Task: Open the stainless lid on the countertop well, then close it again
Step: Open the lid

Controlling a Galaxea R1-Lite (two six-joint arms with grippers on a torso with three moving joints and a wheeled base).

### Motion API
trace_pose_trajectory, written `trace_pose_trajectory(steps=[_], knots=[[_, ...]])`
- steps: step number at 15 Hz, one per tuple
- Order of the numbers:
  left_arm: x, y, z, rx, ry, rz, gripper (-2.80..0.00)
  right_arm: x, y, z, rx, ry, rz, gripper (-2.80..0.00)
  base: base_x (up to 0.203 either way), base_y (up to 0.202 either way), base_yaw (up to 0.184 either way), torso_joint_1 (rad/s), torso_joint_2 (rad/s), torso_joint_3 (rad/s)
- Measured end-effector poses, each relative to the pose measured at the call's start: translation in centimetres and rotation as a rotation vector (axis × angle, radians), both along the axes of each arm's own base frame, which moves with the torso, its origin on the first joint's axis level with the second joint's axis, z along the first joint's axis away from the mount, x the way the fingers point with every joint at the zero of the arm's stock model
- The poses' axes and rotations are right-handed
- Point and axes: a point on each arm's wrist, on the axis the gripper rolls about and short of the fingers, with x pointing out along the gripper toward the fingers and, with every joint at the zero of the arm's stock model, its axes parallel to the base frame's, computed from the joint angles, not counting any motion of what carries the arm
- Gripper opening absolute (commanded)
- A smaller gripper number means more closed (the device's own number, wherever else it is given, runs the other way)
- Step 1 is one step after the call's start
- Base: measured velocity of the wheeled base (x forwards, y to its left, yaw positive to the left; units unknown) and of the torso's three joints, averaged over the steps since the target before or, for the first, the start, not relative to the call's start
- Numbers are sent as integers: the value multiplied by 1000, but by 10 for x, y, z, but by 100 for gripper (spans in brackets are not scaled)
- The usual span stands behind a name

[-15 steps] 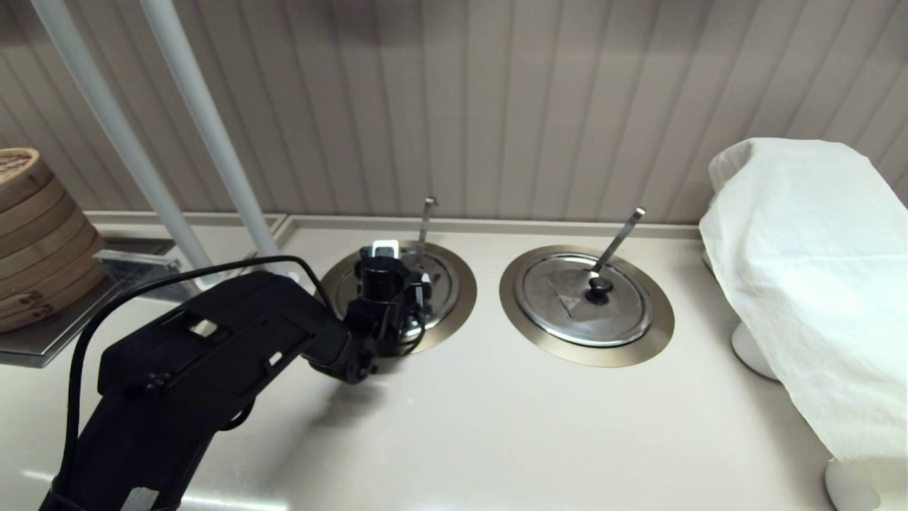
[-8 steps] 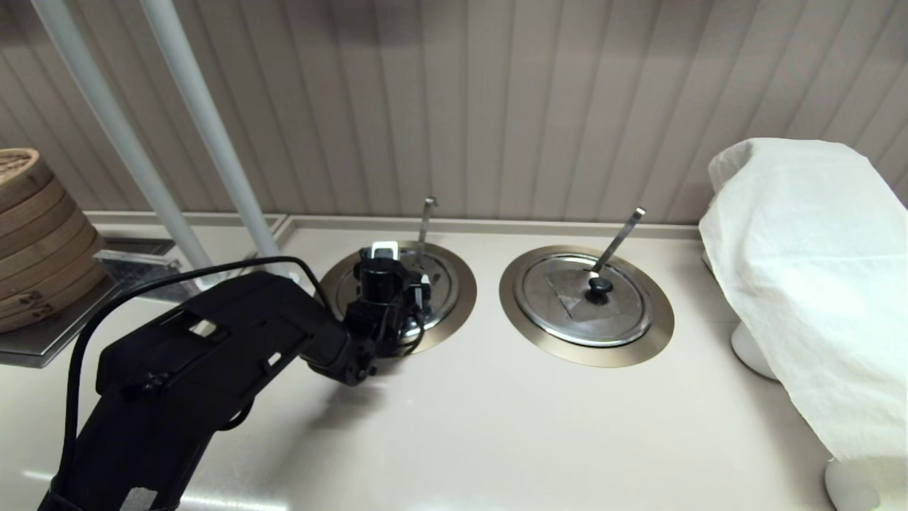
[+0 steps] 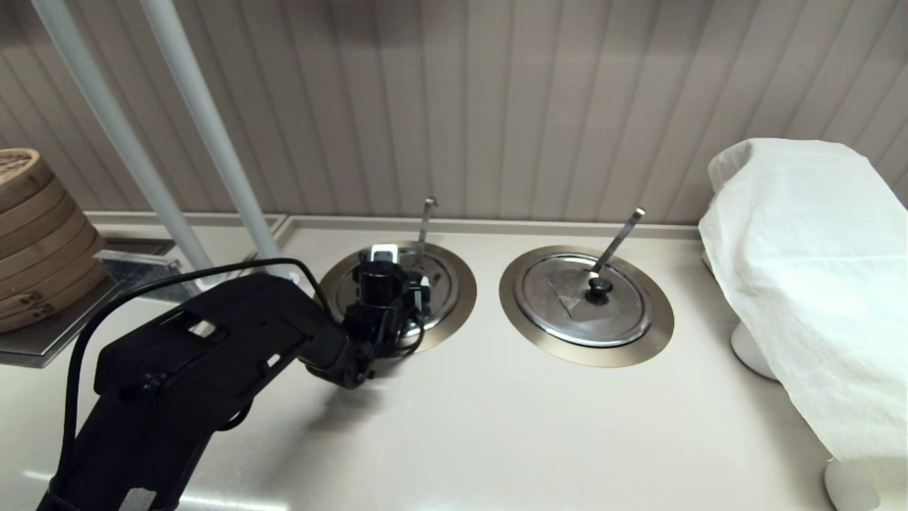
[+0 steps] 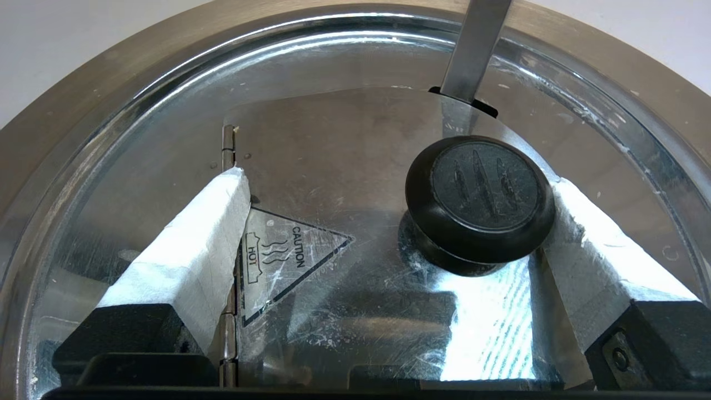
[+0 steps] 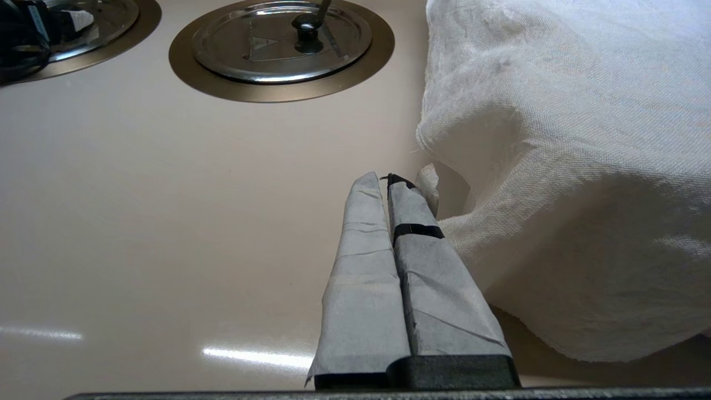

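The stainless lid lies flat in the left countertop well, inside its bronze-toned ring. A thin hook-tipped ladle handle sticks up behind it. My left gripper hangs low over the lid and is open. In the left wrist view the lid fills the frame, with its black knob and pale caution triangle. The left gripper straddles the knob: one taped finger touches the knob's side, the other rests far off by the hinge. My right gripper is shut and empty.
The twin lid with a flat-tipped ladle sits in the right ring. A white cloth drapes over something at the right, close beside the right gripper. Bamboo steamers stack at the far left, and two slanted white poles stand behind the left arm.
The left arm has edged slightly to the left over the lid. The lid stays down and the right arm has not moved.
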Motion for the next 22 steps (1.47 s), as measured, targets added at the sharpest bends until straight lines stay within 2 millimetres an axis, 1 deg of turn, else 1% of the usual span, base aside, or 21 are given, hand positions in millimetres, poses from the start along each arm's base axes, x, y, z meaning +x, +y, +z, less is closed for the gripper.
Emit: trace_pose_trajectory(steps=[6,10,22], knots=[[0,5,-4,5,16,-10,0,0,0,0,0,0,0,-280,0,0,0,0,0,0],[4,12,-2,1,15,-5,0,0,0,0,0,0,0,-280,0,0,0,0,0,0],[1,14,16,-13,-14,-1,0,0,0,0,0,0,0,-280,0,0,0,0,0,0]])
